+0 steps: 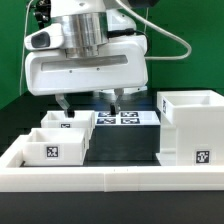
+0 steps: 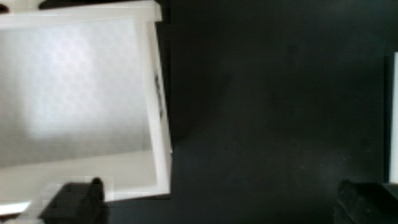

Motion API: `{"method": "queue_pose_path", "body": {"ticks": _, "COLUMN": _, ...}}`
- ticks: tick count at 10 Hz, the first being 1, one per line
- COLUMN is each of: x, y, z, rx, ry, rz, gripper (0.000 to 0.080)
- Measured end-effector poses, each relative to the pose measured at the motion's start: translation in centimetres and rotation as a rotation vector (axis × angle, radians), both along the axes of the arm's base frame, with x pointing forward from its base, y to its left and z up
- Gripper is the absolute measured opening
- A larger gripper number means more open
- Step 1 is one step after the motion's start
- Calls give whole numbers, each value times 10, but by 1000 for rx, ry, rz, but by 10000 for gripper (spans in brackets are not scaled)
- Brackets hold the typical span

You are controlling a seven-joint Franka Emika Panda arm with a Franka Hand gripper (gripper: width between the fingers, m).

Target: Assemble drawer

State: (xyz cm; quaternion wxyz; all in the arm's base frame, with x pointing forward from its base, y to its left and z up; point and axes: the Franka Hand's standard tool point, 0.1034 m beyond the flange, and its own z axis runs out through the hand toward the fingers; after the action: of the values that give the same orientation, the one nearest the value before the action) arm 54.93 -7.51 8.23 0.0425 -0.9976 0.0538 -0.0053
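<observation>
Green backdrop [image 1: 10, 50] is hanging behind a black table [image 1: 125, 145], and a low white border wall [image 1: 110, 180] is running along the near edge, probably there to square parts against. From the exterior view's left: the front tray [image 1: 50, 150] is sitting just inside the wall with its tag facing the camera, and the rear tray [image 1: 68, 122] is sitting just behind it, touching or nearly so. Both are lying loose, not yet slid into anything. The marker board [image 1: 122, 118] is lying flat at mid-table. At the exterior view's right the case [image 1: 190, 125] is standing upright against the wall, well apart from the trays. The gripper [image 1: 90, 102] is hovering above the trays and board with its jaws spread wide, holding and touching nothing. In the wrist view the gripper [image 2: 222, 200] is looking down on bare table, with one finger [image 2: 71, 200] beside a white tray [image 2: 80, 90]. This is likely the rear one, though blur is preventing certainty. Judgement: it is lining up for a tray pick.
</observation>
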Motion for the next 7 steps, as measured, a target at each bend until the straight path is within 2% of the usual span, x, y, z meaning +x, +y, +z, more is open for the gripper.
{"method": "queue_pose_path", "body": {"ticks": 5, "x": -1, "y": 0, "z": -2, "rx": 0, "ry": 4, "rz": 0, "gripper": 649}}
{"method": "queue_pose_path", "body": {"ticks": 7, "x": -15, "y": -8, "z": -20, "rx": -16, "ry": 10, "rz": -8, "gripper": 649}}
